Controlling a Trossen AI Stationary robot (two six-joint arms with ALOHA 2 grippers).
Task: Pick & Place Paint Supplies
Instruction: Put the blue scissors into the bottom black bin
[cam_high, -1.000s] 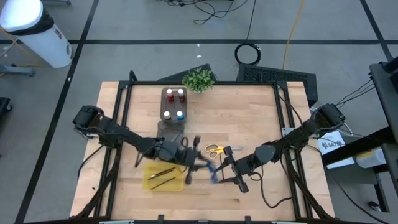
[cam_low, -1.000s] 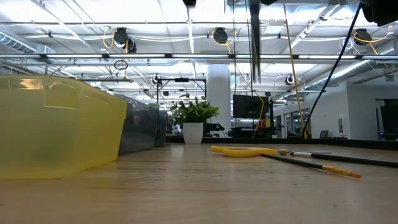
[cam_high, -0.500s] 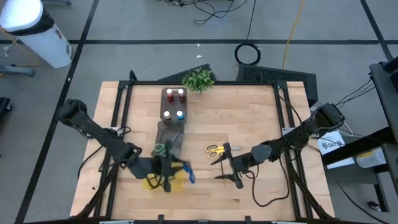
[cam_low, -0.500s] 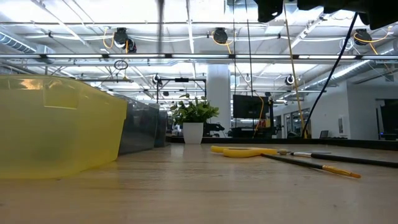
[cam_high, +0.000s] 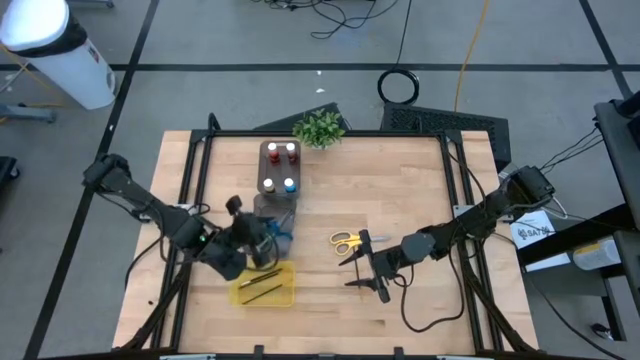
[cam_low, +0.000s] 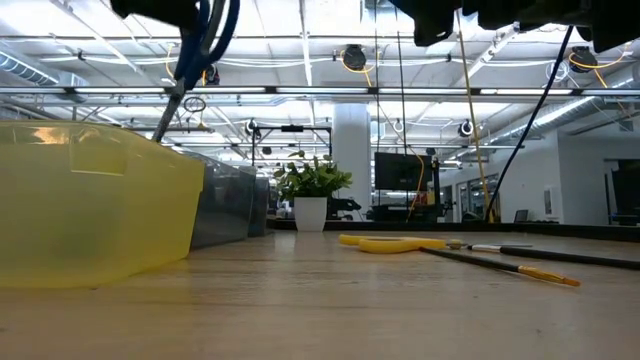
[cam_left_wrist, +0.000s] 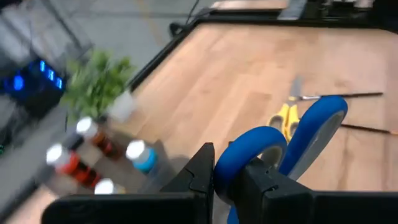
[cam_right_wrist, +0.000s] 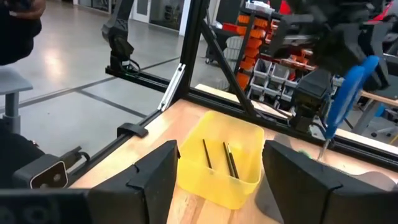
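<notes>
My left gripper (cam_high: 262, 240) is shut on blue-handled scissors (cam_high: 282, 239), above the near end of the grey organiser tray (cam_high: 272, 208). In the low view the scissors (cam_low: 205, 40) hang high above the yellow tray (cam_low: 90, 200). Three thin brushes (cam_right_wrist: 217, 158) lie in the yellow tray. Paint bottles (cam_high: 280, 166) stand in the organiser's far end. Yellow-handled scissors (cam_high: 345, 240) lie flat on the table at centre. My right gripper (cam_high: 362, 268) is open above the table, beside more brushes (cam_low: 500, 262). My left gripper pinches the blue scissors by their handle loops (cam_left_wrist: 273, 146) between its two fingers (cam_left_wrist: 200, 174). The scissors are lifted clear of the table. Their blades (cam_low: 170, 105) hang below the handles, slanting down over the grey organiser's near end.
A small potted plant (cam_high: 319, 128) stands at the table's far edge. A black frame rail (cam_high: 325, 133) runs around the table. Bare wood lies on the far right part of the table. A white bin (cam_high: 60, 55) stands on the floor off the table's far left.
My left gripper has carried the blue scissors from the table's centre, close to my right gripper, toward the left over the yellow tray, then slightly toward the far edge over the grey organiser. It has stayed shut on them. My right gripper has stayed open, almost still.
</notes>
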